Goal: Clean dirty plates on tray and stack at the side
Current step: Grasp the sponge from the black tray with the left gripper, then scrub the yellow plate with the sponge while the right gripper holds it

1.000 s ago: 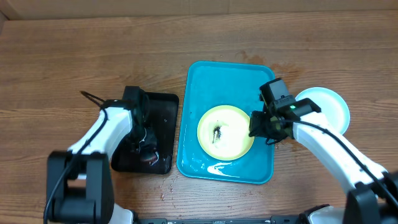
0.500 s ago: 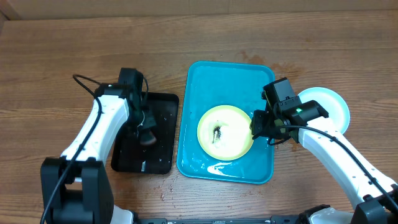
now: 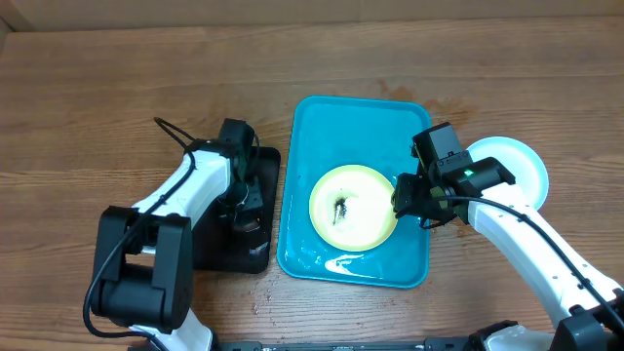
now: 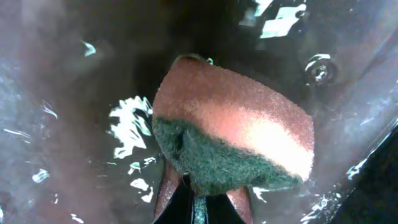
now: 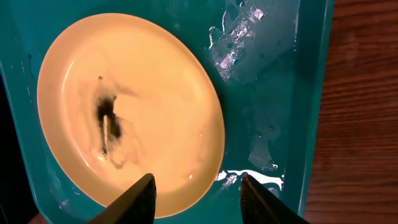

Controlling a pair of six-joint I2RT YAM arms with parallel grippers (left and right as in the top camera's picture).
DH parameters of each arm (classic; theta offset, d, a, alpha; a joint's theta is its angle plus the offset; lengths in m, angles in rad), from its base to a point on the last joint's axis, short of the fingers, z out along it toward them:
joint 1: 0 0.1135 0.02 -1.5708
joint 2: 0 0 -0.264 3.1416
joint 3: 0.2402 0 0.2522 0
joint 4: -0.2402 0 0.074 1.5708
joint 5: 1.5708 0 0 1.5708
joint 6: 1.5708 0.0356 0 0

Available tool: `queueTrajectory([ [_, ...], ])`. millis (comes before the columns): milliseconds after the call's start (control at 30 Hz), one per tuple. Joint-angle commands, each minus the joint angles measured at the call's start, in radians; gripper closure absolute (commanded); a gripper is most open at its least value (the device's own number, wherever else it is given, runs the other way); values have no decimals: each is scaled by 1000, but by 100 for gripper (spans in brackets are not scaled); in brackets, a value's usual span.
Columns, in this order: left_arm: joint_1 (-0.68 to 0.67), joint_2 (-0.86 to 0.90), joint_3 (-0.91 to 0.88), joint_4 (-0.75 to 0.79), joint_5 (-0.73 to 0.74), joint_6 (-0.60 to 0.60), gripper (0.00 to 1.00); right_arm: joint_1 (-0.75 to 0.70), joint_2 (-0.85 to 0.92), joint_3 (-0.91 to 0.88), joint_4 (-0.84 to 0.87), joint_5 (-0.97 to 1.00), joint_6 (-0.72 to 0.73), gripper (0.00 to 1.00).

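Observation:
A yellow-green plate with a dark brown smear at its centre lies on the turquoise tray. My right gripper is open, its fingers either side of the plate's right rim. The right wrist view shows the plate, the wet tray and the open gripper. A light blue plate sits on the table to the right, partly hidden by my right arm. My left gripper hangs over the black tray, shut on a brown and green sponge. A second yellow-green plate is out of view.
The black tray holds wet, shiny liquid under the sponge. It lies against the left side of the turquoise tray. Water pools on the turquoise tray near its front edge. Wooden table runs all around.
My left arm has swung right and toward the back of the black tray, carrying the sponge. My right gripper has stayed at the plate's rim.

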Motion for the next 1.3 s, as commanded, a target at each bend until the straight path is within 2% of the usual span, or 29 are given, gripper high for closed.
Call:
queueTrajectory([
  [0, 5, 53, 39, -76, -18, -6, 96, -3, -18, 27, 0, 7, 29, 54],
  [67, 5, 42, 126, -150, -17, -6, 95, -3, -18, 27, -1, 16, 34, 53],
  [200, 2, 12, 326, -294, 14, -1, 96, -10, -16, 27, -5, 103, 106, 43],
  [333, -9, 3, 488, -376, 122, 28, 96, -55, -5, 26, -6, 108, 106, 42],
  [400, -25, 3, 518, -372, 181, 27, 95, -79, 5, 24, -1, 93, 86, 42],
  [500, -75, 7, 509, -310, 262, 26, 96, -103, 28, 21, 17, 8, -31, 42],
  [600, -154, 21, 479, -220, 274, -11, 96, -101, 53, 20, 34, -98, -151, 43],
  [700, -233, 47, 457, -142, 269, -26, 96, -91, 74, 9, 46, -103, -164, 44],
  [800, -293, 80, 454, -101, 248, -62, 96, -90, 106, -22, 101, -81, -160, 49],
  [900, -332, 121, 454, -70, 238, -95, 96, -90, 136, -68, 196, -82, -160, 62],
  [1100, -344, 187, 454, -71, 243, -105, 96, -90, 187, -133, 305, -124, -161, 69],
  [1267, -345, 212, 454, -67, 272, -109, 96, -89, 202, -145, 327, -132, -160, 96],
])
